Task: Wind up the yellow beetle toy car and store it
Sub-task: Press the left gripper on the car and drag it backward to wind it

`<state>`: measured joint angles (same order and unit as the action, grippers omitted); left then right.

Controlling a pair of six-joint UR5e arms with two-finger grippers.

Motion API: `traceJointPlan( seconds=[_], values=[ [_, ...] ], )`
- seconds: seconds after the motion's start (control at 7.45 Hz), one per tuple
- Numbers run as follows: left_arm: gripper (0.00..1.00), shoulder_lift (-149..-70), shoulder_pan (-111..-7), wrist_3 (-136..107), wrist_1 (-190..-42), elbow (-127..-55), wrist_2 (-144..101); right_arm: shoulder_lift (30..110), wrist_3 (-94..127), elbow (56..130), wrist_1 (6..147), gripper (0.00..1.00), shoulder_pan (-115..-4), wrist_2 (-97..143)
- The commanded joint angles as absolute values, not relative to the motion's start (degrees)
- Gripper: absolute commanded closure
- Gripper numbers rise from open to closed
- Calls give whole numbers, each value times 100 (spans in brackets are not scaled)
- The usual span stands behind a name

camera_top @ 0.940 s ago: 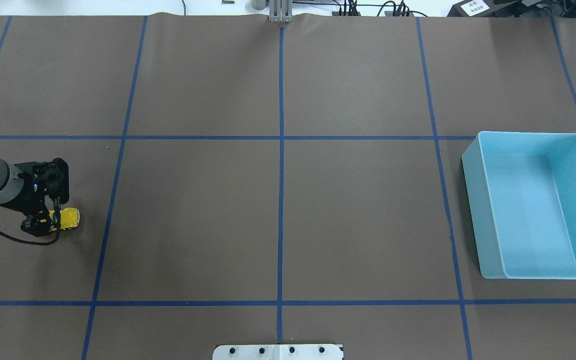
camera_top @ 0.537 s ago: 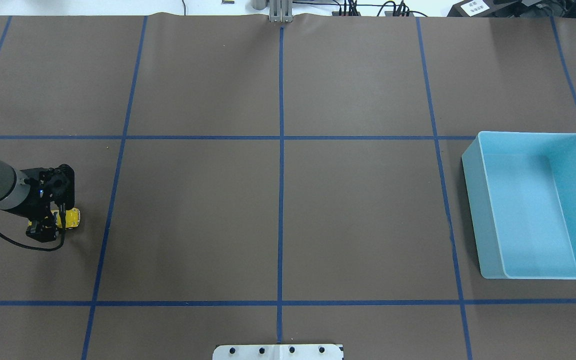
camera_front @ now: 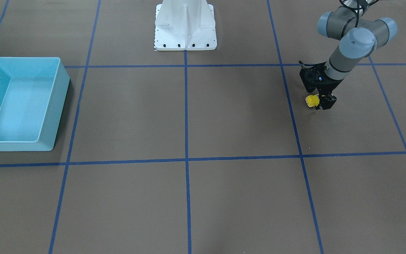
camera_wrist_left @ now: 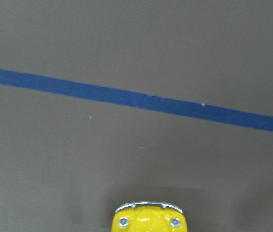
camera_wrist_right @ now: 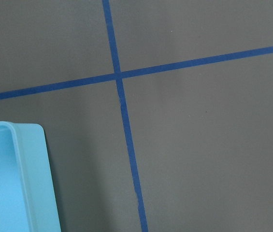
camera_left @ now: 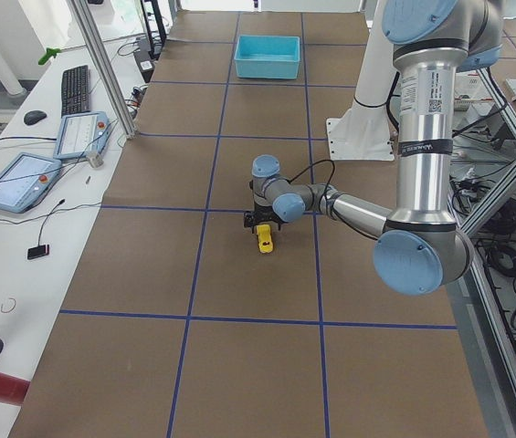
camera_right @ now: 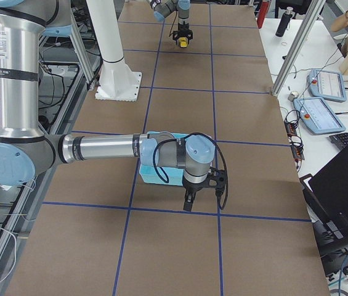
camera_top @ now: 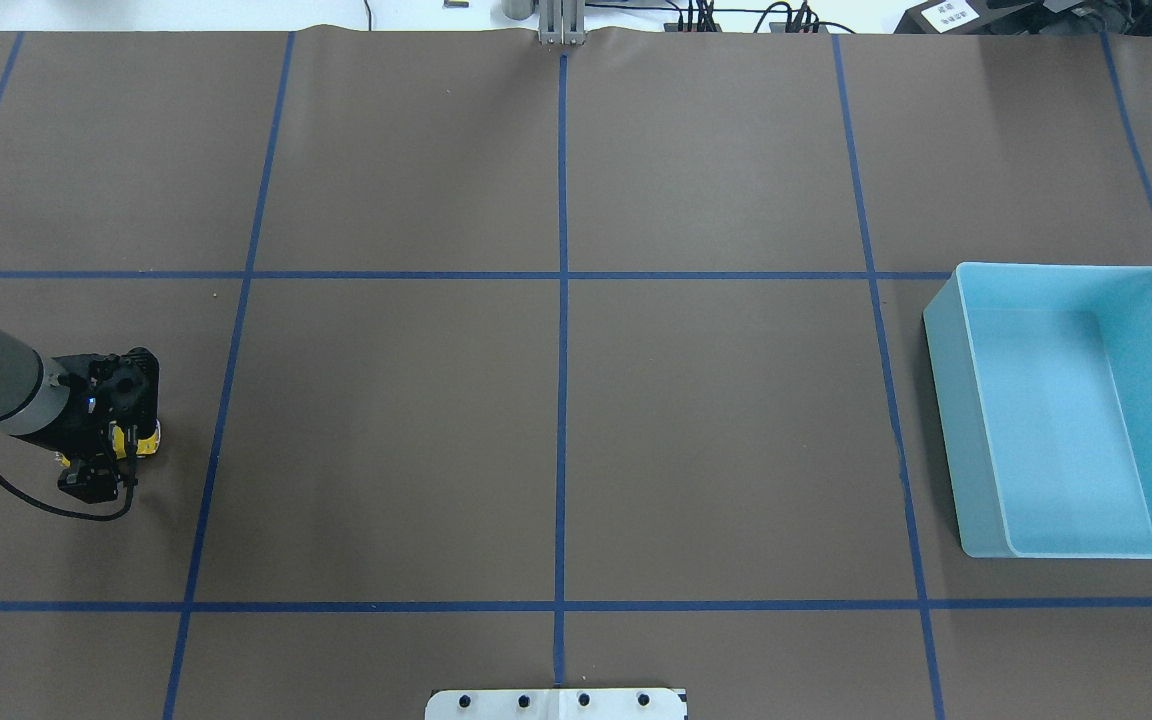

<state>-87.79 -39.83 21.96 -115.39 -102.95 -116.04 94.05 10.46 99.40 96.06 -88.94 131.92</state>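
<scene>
The yellow beetle toy car [camera_top: 144, 438] sits on the brown table at the far left, mostly hidden under my left gripper [camera_top: 116, 445]. The left gripper is open over the car, with the black fingers on its sides. In the front-facing view the car [camera_front: 311, 101] sticks out beside the left gripper [camera_front: 321, 101]. The left wrist view shows only the car's front end [camera_wrist_left: 149, 221] at the bottom edge. My right gripper [camera_right: 189, 202] shows only in the exterior right view, beside the light blue bin [camera_right: 151, 179], and it is open.
The empty light blue bin [camera_top: 948, 400] stands at the far right of the table and also shows in the front-facing view [camera_front: 57, 102] and the right wrist view [camera_wrist_right: 32, 174]. The white robot base [camera_front: 185, 26] stands at the table's middle edge. Blue tape lines cross the brown table.
My left wrist has shifted slightly right and toward the near edge, and now sits more over the car. The car has stayed almost in place.
</scene>
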Motion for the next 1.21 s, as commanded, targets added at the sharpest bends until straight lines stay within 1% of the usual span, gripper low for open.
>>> traceJointPlan(
  seconds=[0.0, 0.27, 0.4, 0.54, 0.67, 0.81, 0.94, 1.07],
  values=[
    [0, -8719, -3981, 2206, -11549, -10275, -11619, 9396, 1046, 9940, 9598, 0, -8895, 13201],
    [3, -8675, -3981, 2215, -11549, -10283, -11619, 9387, 1046, 9940, 9598, 0, -8895, 13210],
    [15, -8675, -3981, 2215, -11549, -10301, -11619, 9387, 1046, 9940, 9598, 0, -8895, 13210],
    [34, -8675, -3981, 2215, -11549, -10336, -11654, 9387, 1055, 9940, 9598, 0, -8895, 13210],
    [57, -8675, -3981, 2215, -11549, -10345, -11715, 9378, 1055, 9940, 9598, 0, -8895, 13210],
    [86, -8675, -3981, 2206, -11636, -10336, -11725, 9378, 1046, 9940, 9606, 0, -8895, 13210],
    [100, -8666, -3990, 2215, -11672, -10345, -11786, 9378, 1055, 9932, 9598, 0, -8895, 13210],
    [100, -8666, -4008, 2206, -11672, -10388, -11873, 9352, 1055, 9940, 9598, 0, -8895, 13210]
  ],
)
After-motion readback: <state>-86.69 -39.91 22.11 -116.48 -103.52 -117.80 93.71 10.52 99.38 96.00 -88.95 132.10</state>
